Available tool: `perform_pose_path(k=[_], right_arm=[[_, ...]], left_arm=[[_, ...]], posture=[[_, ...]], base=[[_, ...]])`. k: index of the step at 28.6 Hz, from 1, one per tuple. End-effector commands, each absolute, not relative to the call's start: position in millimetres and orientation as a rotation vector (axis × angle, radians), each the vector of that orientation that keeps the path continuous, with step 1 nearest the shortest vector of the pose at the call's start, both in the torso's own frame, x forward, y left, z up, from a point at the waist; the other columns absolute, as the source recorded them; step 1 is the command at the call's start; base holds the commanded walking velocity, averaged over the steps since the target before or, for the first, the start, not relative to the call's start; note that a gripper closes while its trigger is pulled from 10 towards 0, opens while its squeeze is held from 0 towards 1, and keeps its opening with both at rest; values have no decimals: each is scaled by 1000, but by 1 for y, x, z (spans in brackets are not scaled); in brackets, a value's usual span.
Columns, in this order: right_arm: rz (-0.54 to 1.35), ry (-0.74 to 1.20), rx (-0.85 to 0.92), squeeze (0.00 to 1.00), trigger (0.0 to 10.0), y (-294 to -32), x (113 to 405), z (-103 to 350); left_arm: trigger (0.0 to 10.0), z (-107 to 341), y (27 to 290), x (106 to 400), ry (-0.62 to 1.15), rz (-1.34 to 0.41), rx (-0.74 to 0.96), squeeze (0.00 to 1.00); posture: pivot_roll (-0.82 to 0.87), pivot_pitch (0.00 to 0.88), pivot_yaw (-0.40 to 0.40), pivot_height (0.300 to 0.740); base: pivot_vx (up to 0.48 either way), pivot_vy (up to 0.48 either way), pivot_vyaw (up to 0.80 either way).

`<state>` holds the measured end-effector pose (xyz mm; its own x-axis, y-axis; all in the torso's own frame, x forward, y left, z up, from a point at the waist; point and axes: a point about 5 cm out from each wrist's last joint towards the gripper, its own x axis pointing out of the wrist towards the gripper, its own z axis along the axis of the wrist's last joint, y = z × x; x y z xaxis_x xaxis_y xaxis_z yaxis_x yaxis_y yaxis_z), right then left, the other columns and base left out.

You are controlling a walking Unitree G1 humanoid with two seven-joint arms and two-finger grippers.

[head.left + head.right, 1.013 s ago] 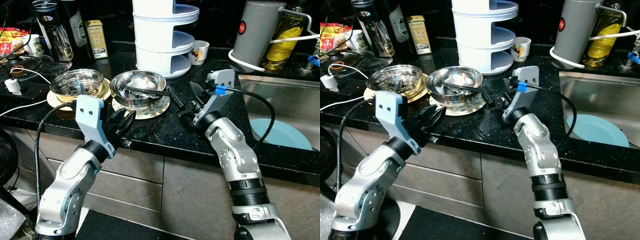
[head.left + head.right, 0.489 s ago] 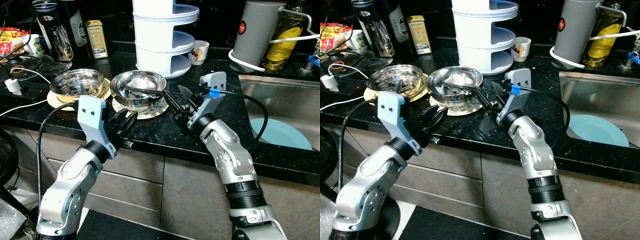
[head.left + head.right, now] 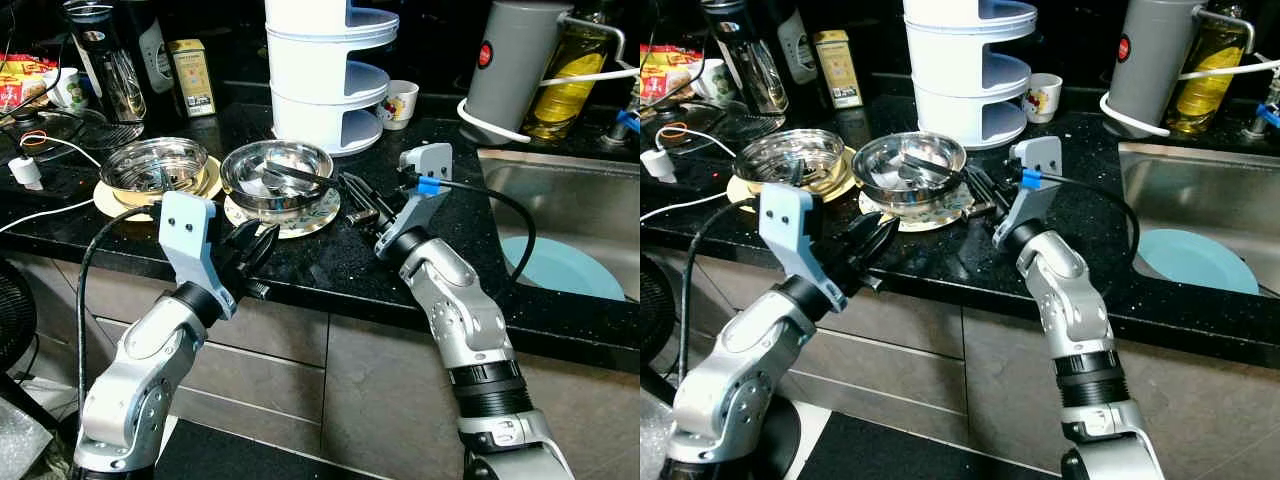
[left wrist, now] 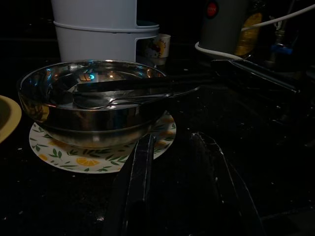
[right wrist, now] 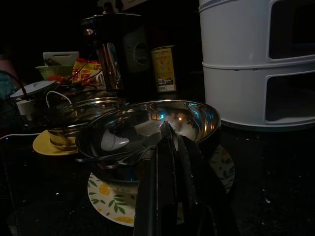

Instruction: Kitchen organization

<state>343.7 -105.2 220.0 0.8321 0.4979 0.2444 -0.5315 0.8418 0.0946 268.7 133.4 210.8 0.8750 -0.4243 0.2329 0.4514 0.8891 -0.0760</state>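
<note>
Nearest, at the front edge of the black surface (image 3: 330, 265): left pincer (image 3: 252, 243), fingers apart, holding nothing, aimed at the patterned plate (image 3: 318, 214). Just beyond, on that plate: steel bowl (image 3: 277, 170), with a spoon (image 4: 106, 100) lying inside. Resting across the bowl's rim on its sink side: long dark utensil (image 3: 300, 174), long axis running from the bowl out toward the right pincer (image 3: 362, 205). Right pincer drawn together around that handle end, so clearly the farther arm. Farther back: second steel bowl (image 3: 154, 163) on a yellow plate, then the white tiered rack (image 3: 325, 75).
</note>
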Motion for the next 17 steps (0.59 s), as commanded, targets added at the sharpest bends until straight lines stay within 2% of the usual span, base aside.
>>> perform_pose_path(k=[1, 7, 10, 15, 17], right_arm=[[528, -208, 169, 0, 0, -107, 347, 221], [511, -234, 228, 0, 0, -112, 348, 226], [532, -288, 359, 0, 0, -119, 347, 237], [550, -324, 438, 0, 0, -124, 346, 245], [561, -371, 556, 0, 0, -134, 346, 255]], left_arm=[[10000, 209, 134, 269, -197, -461, -127, 0], [10000, 210, 133, 269, -201, -460, -126, 0], [10000, 211, 133, 269, -204, -460, -125, 0], [10000, 212, 133, 269, -209, -461, -126, 0], [10000, 214, 133, 269, -217, -463, -129, 0]], posture=[[54, 0, 6, 740], [56, 0, 6, 740], [56, 0, 6, 740], [57, 0, 7, 740], [58, 0, 7, 740]], base=[[0, 0, 0], [0, 0, 0], [0, 0, 0], [0, 0, 0], [0, 0, 0]])
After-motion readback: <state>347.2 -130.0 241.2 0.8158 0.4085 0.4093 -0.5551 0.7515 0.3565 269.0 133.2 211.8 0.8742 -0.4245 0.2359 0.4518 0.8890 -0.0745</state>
